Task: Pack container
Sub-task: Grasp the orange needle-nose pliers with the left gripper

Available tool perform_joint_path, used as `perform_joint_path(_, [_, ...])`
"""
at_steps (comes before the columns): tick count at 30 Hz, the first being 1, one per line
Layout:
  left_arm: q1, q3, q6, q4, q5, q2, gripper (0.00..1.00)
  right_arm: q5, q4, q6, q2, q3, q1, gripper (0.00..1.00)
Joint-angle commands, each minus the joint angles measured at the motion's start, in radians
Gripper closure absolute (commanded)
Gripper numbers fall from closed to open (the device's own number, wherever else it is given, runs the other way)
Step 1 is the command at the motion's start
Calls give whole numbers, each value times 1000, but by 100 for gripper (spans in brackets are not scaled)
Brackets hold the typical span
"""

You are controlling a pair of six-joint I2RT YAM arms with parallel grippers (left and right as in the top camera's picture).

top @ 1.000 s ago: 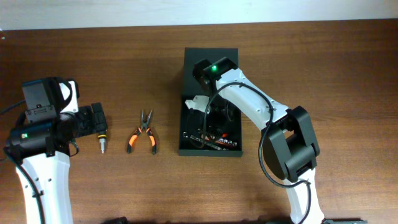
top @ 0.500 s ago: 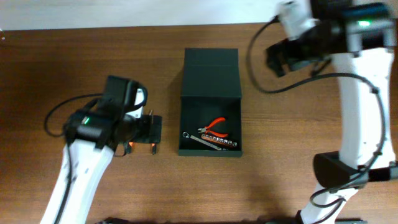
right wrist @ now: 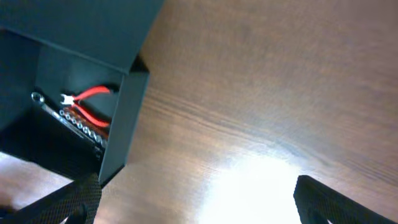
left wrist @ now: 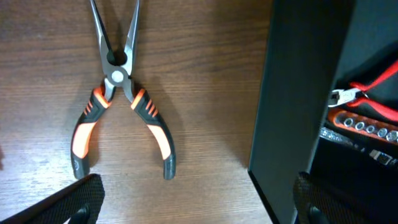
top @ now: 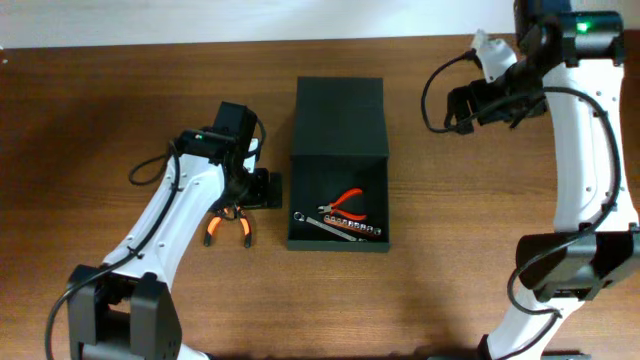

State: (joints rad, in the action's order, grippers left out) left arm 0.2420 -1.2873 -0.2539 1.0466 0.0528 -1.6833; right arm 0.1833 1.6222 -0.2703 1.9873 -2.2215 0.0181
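The container [top: 338, 120] sits at the middle of the table [top: 120, 100], its flap lid folded back flat toward the far edge and its tray open upward. Inside lie a pair of red-handled pliers [top: 350, 203], a silver wrench [top: 315, 224] and a rail of small sockets [top: 352, 230] along the near wall; the pliers rest just above the rail.

The left gripper [top: 262, 188] hovers at the container's left wall. In the left wrist view its fingers are spread wide with nothing between them: one fingertip [left wrist: 78, 199] is over the table, the other is over the container's interior, and the dark wall [left wrist: 292, 93] runs between them.

Just left of the container, a pair of orange-handled needle-nose pliers [left wrist: 118, 106] lies flat on the table, tips pointing toward the far edge and handles slightly splayed.

The right gripper [top: 462, 105] hangs well to the right of the container, near the table's far right. Its fingers are also spread apart and empty, with bare wood below them.
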Motion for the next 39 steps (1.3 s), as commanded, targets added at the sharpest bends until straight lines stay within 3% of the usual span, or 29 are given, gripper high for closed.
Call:
perform_joint_path(1, [-38, 84, -77, -60, 11, -9, 1, 15, -19, -13, 4, 46, 3, 1])
perform_joint_path(14, [-62, 302, -269, -263, -27, -10, 1, 16, -42, -13, 4, 61, 3, 1])
perform_joint_path(28, [-62, 325, -272, -362, -109, -104, 1, 16, -40, -13, 4, 62, 3, 1])
perform_joint_path(33, [-62, 325, -272, -362, -114, -105, 11, 16, -40, -13, 4, 61, 3, 1])
perform_joint_path(39, [-62, 325, -272, -356, -114, -105, 47, 16, -37, -13, 4, 62, 3, 1])
